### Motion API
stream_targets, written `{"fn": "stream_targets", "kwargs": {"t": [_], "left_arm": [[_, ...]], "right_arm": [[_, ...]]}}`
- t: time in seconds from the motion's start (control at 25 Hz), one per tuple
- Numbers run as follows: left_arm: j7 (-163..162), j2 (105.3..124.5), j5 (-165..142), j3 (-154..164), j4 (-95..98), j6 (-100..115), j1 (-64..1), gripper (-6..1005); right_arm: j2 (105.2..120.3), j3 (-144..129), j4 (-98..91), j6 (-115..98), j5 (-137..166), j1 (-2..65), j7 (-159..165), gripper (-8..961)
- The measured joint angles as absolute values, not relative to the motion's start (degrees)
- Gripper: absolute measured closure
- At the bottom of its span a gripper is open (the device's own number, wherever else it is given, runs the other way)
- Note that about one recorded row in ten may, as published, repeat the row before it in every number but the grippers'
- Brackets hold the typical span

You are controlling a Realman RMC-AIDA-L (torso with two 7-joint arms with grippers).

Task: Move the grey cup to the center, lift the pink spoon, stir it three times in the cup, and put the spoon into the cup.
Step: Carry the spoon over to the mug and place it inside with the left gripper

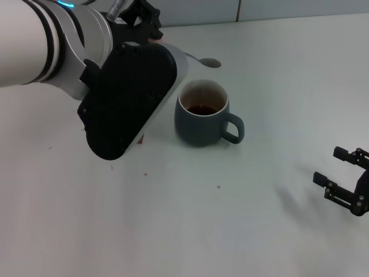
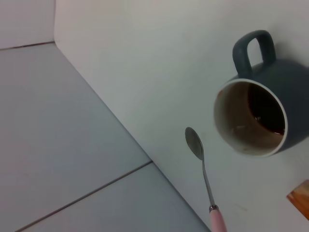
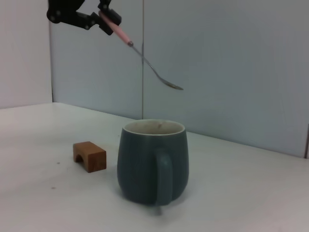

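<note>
The grey cup (image 1: 202, 113) stands upright near the table's middle, its handle toward my right, with dark brown residue inside (image 2: 256, 116). My left gripper (image 1: 144, 26) is behind and above the cup, shut on the pink spoon's handle (image 3: 116, 26). The pink spoon (image 3: 145, 55) hangs in the air, slanting down, and its metal bowl (image 1: 209, 62) sits above and just beyond the cup's (image 3: 152, 162) rim. In the left wrist view the pink spoon (image 2: 203, 169) points past the cup. My right gripper (image 1: 327, 165) rests open and empty low at the table's right.
A small brown wooden block (image 3: 90, 156) lies on the white table (image 1: 259, 219) left of the cup, mostly hidden by my left arm in the head view. A grey wall (image 3: 231, 63) runs along the table's far edge.
</note>
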State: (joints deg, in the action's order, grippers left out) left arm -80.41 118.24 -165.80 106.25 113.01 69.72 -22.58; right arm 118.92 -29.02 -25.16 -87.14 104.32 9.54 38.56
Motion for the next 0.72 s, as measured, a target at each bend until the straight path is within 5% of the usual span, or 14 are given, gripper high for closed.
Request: {"fn": "stream_targets", "kwargs": {"t": [0.72], "left_arm": [[-77.5,116.76,-165.8,109.4,108.2,70.4,-23.9,818]], "right_arm": [[118.94,-27.0,-23.4,-85.1,104.2,10.1,38.4,251]]}}
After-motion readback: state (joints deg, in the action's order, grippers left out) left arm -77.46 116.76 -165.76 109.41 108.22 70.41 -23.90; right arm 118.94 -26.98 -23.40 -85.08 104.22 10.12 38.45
